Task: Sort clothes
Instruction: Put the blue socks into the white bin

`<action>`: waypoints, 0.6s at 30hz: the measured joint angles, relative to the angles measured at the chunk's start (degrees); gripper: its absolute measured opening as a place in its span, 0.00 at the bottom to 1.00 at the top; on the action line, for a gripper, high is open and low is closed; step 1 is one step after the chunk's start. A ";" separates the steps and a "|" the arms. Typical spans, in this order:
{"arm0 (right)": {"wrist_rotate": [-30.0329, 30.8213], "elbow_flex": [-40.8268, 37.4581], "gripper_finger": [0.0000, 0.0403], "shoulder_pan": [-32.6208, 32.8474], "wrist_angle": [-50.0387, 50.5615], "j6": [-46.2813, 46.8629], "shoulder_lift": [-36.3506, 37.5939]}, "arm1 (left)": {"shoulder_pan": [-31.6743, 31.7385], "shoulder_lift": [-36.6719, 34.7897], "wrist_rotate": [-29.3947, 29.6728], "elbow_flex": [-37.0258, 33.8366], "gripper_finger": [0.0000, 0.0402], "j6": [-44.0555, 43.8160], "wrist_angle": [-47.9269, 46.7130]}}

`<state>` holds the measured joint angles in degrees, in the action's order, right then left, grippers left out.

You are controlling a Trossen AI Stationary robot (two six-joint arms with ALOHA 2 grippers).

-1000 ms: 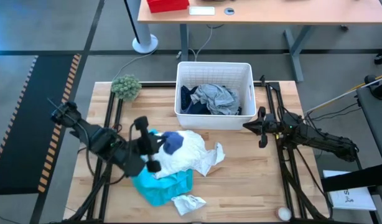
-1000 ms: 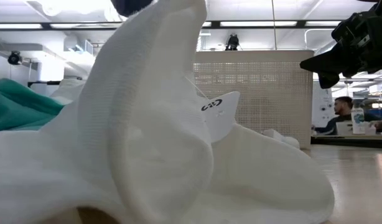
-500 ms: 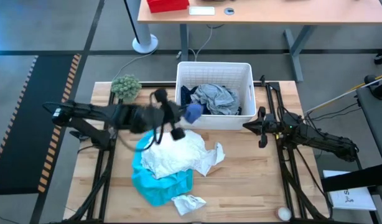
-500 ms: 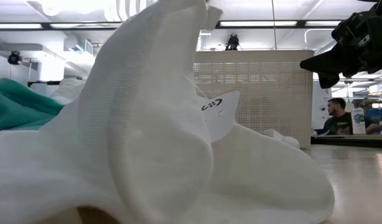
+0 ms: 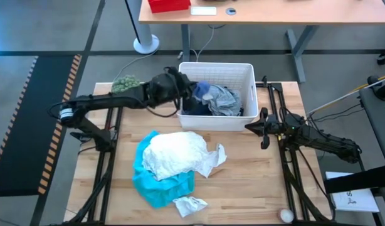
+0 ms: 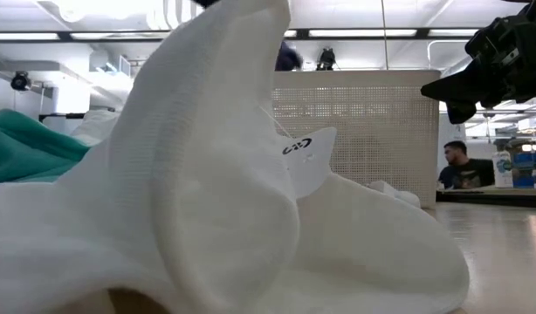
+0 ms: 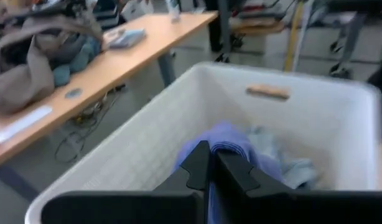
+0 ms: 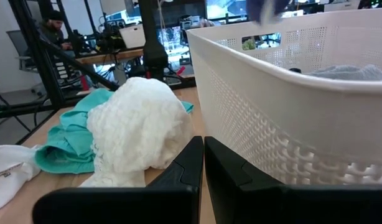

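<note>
My left gripper (image 5: 189, 94) reaches over the left wall of the white bin (image 5: 216, 68) and is shut on a small blue cloth (image 5: 201, 89). A navy garment (image 5: 191, 102) and a grey garment (image 5: 220, 99) lie inside the bin. In front of the bin a white garment (image 5: 174, 154) rests on a turquoise one (image 5: 160, 187). A small white cloth lies beside them. My right gripper (image 5: 249, 127) waits shut by the bin's right front corner. My left gripper pinches a bunched part of the blue cloth (image 7: 227, 148) between its two fingers (image 7: 197, 163). The fingers come nearly level from the table's left, over the bin's wall. The cloth sits past the fingertips, lifted clear above the garments in the bin.
A fuzzy green ball (image 5: 125, 83) sits at the table's far left, under the left arm. In the low view the white garment (image 6: 207, 192) fills the foreground. A wooden desk (image 5: 261, 12) stands beyond the table, and a person (image 6: 458, 164) sits in the room behind.
My left gripper has swung from above the white garment toward the table's far edge and rightward to the bin, rolling its wrist and staying shut. The blue cloth went with it, lifted clear of the pile, and now hangs over the bin's inside.
</note>
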<state>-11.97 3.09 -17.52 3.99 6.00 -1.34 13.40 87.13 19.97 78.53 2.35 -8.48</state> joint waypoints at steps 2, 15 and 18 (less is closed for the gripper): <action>0.00 0.00 0.00 0.02 0.00 0.00 0.00 | 0.89 1.78 0.00 -0.64 0.01 -0.73 0.61; 0.00 0.00 0.00 0.01 0.00 -0.01 0.02 | -0.07 14.30 -3.65 2.67 0.26 -1.59 3.56; 0.00 0.00 0.00 0.01 0.00 0.00 0.02 | -0.30 14.87 -3.65 4.13 0.36 -1.60 3.46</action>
<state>-11.97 3.09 -17.51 3.99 6.00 -1.32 13.09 102.00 16.32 82.65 0.75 -5.02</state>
